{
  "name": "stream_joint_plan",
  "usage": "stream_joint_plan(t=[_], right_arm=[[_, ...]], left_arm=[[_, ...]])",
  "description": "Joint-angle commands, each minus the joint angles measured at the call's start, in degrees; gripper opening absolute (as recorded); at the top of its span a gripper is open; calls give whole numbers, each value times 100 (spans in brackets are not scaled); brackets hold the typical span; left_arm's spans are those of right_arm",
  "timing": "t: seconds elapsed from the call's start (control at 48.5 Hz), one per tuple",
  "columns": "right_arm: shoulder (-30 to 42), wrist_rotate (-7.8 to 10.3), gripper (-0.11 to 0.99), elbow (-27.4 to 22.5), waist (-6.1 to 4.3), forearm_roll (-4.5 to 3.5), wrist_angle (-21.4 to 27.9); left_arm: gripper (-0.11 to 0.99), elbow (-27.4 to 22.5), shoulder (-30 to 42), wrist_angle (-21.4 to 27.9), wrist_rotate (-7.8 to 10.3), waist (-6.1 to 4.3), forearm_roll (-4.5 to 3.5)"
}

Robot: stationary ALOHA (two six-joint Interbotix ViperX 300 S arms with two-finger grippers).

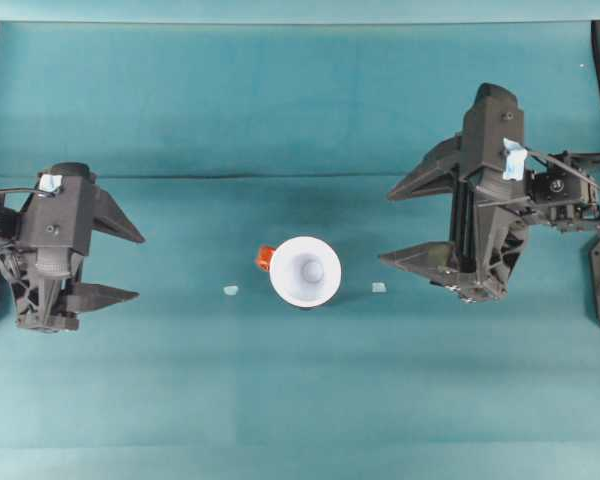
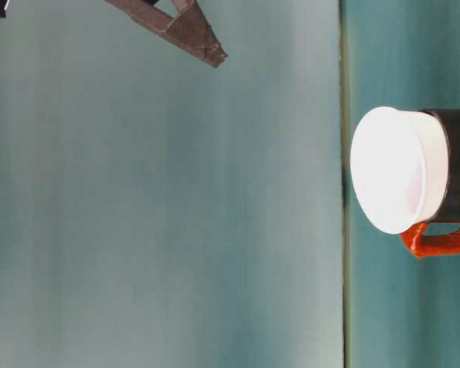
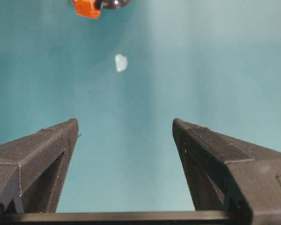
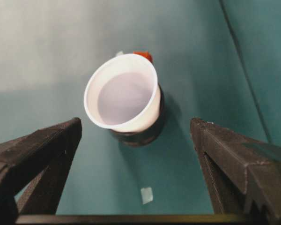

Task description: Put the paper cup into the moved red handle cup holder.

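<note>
One paper cup (image 1: 305,271), one red handle cup holder (image 2: 458,165), two small pale tape scraps, two grippers. The cup sits inside the holder at table centre, its white rim sticking up above the black wall; the table-level view shows the rim proud of the holder. The holder's orange handle (image 1: 265,258) points left and slightly far.

Scraps: left scrap (image 1: 230,290) just left of the holder, right scrap (image 1: 379,287) just right of it, both lying flat on the teal table (image 1: 300,400), neither touching the holder.

Left gripper (image 1: 130,265): jaws wide apart, holding nothing, touching nothing, well left of the cup. Its wrist view shows bare cloth between the fingers (image 3: 47,150).

Right gripper (image 1: 395,225): jaws spread wide, empty, near the cup on its right but clear of it. The wrist view looks down past both fingers (image 4: 47,145) at the cup and holder.
</note>
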Motion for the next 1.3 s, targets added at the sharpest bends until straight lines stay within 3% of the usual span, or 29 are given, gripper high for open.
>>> stream_joint_plan(t=[0.0, 1.278], right_arm=[[-70, -26, 86, -44, -9, 0, -53], [-62, 0, 86, 26, -35, 35, -35]], left_arm=[[88, -62, -18, -44, -9, -9, 0], [88, -88, 123, -44, -9, -9, 0]])
